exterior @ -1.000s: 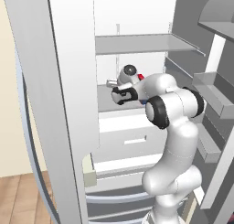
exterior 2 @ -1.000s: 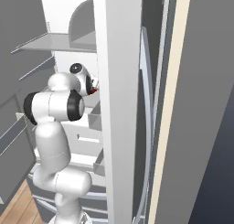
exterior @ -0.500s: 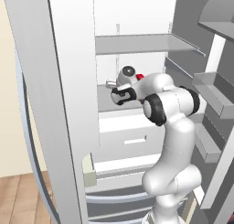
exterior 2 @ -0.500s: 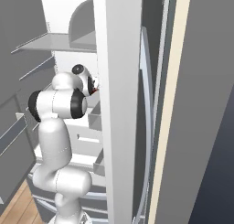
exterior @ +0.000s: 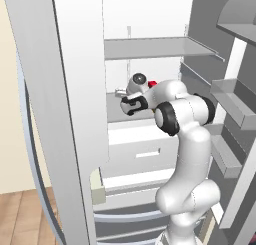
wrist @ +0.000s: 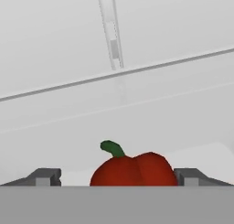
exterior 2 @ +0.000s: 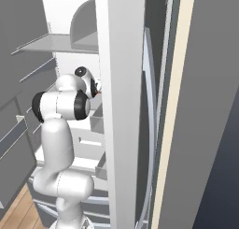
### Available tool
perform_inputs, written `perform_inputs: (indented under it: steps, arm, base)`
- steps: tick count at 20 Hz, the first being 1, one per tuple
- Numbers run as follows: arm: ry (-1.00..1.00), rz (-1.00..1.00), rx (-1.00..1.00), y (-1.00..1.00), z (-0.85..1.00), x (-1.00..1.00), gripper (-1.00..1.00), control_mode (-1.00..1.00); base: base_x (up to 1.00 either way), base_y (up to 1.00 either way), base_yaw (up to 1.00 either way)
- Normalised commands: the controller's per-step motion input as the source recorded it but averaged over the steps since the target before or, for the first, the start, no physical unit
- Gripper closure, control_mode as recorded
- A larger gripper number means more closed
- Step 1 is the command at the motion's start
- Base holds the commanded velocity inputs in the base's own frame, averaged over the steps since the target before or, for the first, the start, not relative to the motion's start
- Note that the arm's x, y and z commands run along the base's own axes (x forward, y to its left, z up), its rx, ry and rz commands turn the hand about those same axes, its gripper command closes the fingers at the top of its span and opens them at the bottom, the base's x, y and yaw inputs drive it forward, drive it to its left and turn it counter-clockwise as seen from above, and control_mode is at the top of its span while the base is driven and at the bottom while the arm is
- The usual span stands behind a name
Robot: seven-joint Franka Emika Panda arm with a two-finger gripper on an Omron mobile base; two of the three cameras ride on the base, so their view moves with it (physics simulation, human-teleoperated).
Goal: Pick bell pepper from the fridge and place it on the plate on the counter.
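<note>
Gripper [wrist: 117, 177]: at the bottom centre of the hand view, its two dark finger tips [wrist: 44, 176] stood spread, one at each side of the bell pepper; whether they touched it could not be told.
Bell pepper [wrist: 134, 169]: red, glossy, green stem curling up to the left, sitting between the tips at the lower middle of the hand view. In the left base view a small red patch [exterior: 152, 83] showed just right of the hand, at mid-frame; in the right base view a red sliver [exterior 2: 96, 89] showed at the hand's right edge.
Fridge [exterior: 150, 19]: doors open, white inside. The pepper sat on a glass shelf [exterior: 114, 111] at centre frame in the left base view, with another shelf above it and white drawers [exterior: 142, 151] below.
Arm [exterior: 187, 139]: rose from the lower right of the left base view and reached left into the fridge at the lower shelf's level.
Door bins [exterior: 235, 106]: grey, at the right edge of the left base view.
</note>
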Motion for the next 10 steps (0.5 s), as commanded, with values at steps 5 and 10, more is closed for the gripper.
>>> perform_inputs:
  steps: [5, 10]
  arm:
    - [0.02, 0.00, 0.00, 0.00, -0.07, 0.00, 1.00, -1.00]
    - [0.00, 0.00, 0.00, 0.00, 0.00, 0.00, 1.00, -1.00]
  base:
    - [0.00, 0.00, 0.00]
    - [0.00, 0.00, 0.00]
